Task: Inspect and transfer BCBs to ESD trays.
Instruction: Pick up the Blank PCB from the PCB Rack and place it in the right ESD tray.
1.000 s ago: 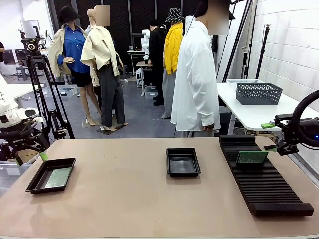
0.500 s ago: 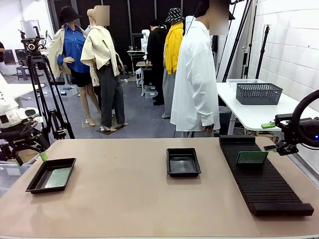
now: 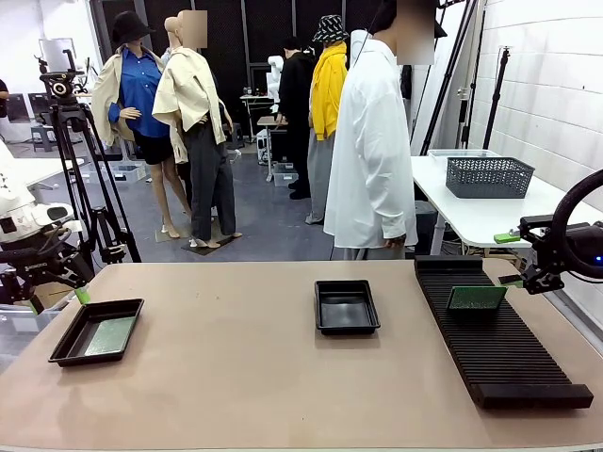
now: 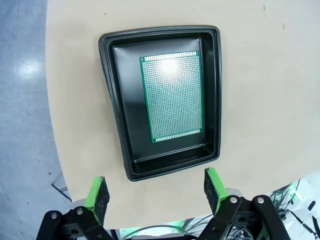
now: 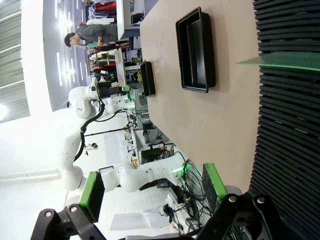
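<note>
Two ESD trays [image 3: 347, 330]; two BCBs [image 4: 172, 97], one in rack [image 3: 499, 358]; left gripper [image 4: 154, 180], right gripper [image 5: 152, 174] both apart.

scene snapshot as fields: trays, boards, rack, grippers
left ESD tray: near the table's left edge, holds one board
BCB in left tray: lying flat on the tray floor
middle ESD tray: no board in it
slotted rack: black, on the right side of the table
BCB in rack: standing on edge in a slot
left gripper: open, by the table edge, beside the left tray
right gripper: open, beside the rack, near the standing board
person: standing at the far side
</note>
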Robot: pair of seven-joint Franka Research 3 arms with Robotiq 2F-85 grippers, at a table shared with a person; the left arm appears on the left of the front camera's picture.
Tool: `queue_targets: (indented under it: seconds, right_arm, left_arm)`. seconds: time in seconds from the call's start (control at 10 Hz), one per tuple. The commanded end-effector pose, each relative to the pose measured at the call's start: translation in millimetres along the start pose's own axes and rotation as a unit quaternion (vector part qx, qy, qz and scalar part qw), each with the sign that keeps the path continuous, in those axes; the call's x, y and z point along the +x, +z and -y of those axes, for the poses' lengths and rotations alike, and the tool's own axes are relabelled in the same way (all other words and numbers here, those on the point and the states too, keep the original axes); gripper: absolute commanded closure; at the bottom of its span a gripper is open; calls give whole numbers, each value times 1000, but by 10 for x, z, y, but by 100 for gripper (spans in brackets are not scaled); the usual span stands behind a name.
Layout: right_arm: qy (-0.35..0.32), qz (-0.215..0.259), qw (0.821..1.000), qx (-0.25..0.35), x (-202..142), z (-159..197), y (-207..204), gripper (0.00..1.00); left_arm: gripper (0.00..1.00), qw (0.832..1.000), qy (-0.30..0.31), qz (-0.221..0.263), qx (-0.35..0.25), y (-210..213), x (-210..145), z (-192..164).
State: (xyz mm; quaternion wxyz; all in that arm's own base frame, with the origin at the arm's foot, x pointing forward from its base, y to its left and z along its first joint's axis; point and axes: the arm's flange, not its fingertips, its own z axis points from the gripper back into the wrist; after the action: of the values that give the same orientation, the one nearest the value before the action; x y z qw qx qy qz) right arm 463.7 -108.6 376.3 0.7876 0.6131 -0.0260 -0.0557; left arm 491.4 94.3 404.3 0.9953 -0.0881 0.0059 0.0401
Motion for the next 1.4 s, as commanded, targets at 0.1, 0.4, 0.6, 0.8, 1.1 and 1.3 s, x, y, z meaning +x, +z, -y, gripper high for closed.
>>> queue_targets:
  seconds: [0.1, 0.4, 0.6, 0.8, 1.1, 1.3]
  right_arm:
    - [3, -4, 1000, 1, -13, -2, 1, 0]
    - [3, -4, 1000, 1, -13, -2, 1, 0]
    - [3, -4, 1000, 1, -13, -2, 1, 0]
    - [3, -4, 1000, 1, -13, -2, 1, 0]
    - [3, -4, 1000, 1, -13, -2, 1, 0]
    - [3, -4, 1000, 1, -13, -2, 1, 0]
  left_arm:
    - [0, 1000, 1, 2, 1, 6, 15, -14]
    - [0, 1000, 1, 2, 1, 6, 15, -14]
    - [0, 1000, 1, 2, 1, 6, 15, -14]
    - [0, 1000, 0, 0, 0, 0, 0, 0]
    - [0, 999, 2, -1, -37, 137, 7, 32]
    - [0, 997, -37, 5, -67, 202, 10, 7]
